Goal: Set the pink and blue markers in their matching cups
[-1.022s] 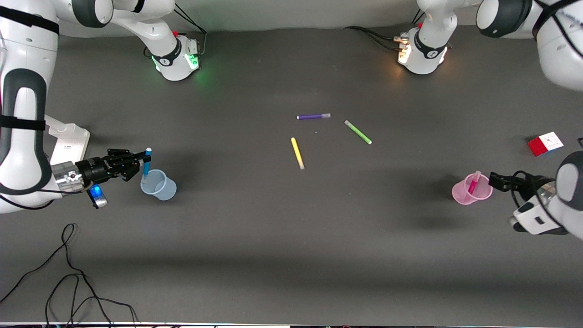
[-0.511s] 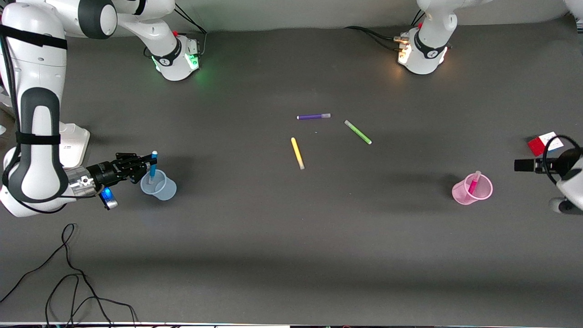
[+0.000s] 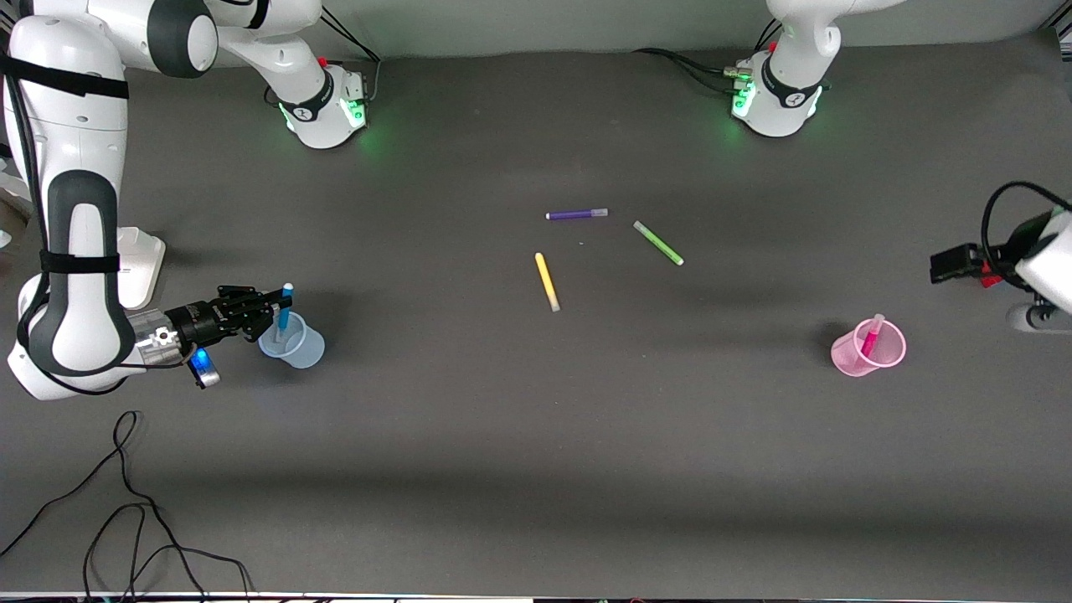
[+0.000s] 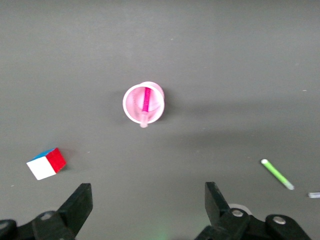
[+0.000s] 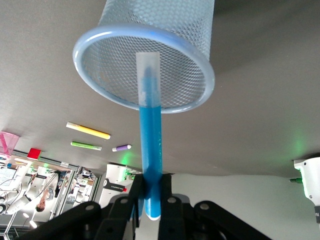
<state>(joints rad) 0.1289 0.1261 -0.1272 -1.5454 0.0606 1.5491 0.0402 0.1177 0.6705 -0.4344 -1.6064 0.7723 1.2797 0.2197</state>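
The blue marker (image 3: 284, 306), clamped in the right gripper (image 3: 270, 308), has been lowered partway into the blue cup (image 3: 293, 343). The left gripper (image 4: 145, 212), wide open and empty, has apparently been withdrawn from the pink cup (image 3: 871, 350), where the pink marker (image 3: 870, 340) rests.

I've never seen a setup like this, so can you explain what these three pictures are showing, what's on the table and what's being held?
Two white robot arms work at a dark table. One picture looks down from a high camera facing them; the other two come from cameras on each arm's wrist. The right gripper is shut on a blue marker, whose capped end dips into the blue cup. The left gripper is open, up over its end of the table. The pink marker stands in the pink cup. Purple, green and yellow pens lie mid-table; a puzzle cube shows in the left wrist view.
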